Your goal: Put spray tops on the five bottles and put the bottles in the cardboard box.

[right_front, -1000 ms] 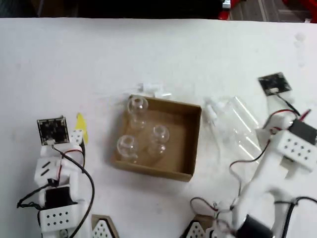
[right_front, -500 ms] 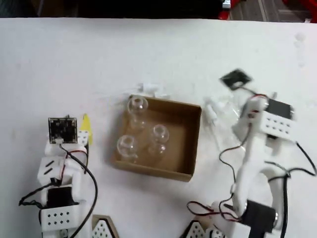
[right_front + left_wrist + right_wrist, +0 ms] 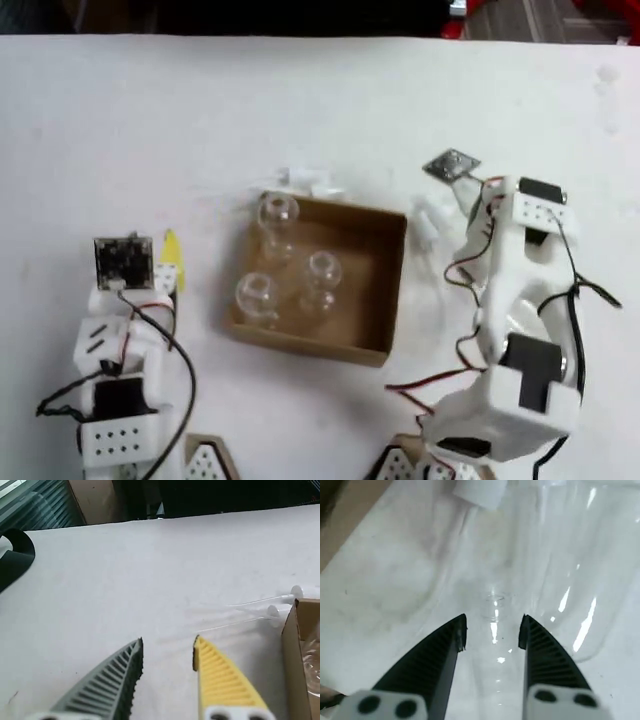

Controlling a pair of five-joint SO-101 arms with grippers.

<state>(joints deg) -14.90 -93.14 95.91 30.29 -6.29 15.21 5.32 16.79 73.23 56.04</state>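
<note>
The cardboard box [image 3: 385, 290] sits mid-table with three clear bottles standing in it [image 3: 277, 222] [image 3: 256, 295] [image 3: 321, 275]. Loose spray tops [image 3: 305, 182] lie just behind the box, and their white caps and thin tubes [image 3: 282, 605] lie beside the box corner [image 3: 300, 640]. My right gripper [image 3: 492, 630] is open, low over clear bottles [image 3: 560, 570] lying on the table right of the box. A white spray top [image 3: 480, 490] lies just ahead of it [image 3: 430, 222]. My left gripper [image 3: 167, 652] is open over bare table, left of the box.
The right arm [image 3: 520, 300] covers the lying bottles in the high view. A brown edge of the box [image 3: 350, 515] runs close beside the right gripper. The table's far edge [image 3: 300, 38] meets a dark background. A black object [image 3: 15, 555] stands at the table's side.
The right arm has swung left toward the box and dropped over the lying bottles. The left arm shifted slightly right, then held still.
</note>
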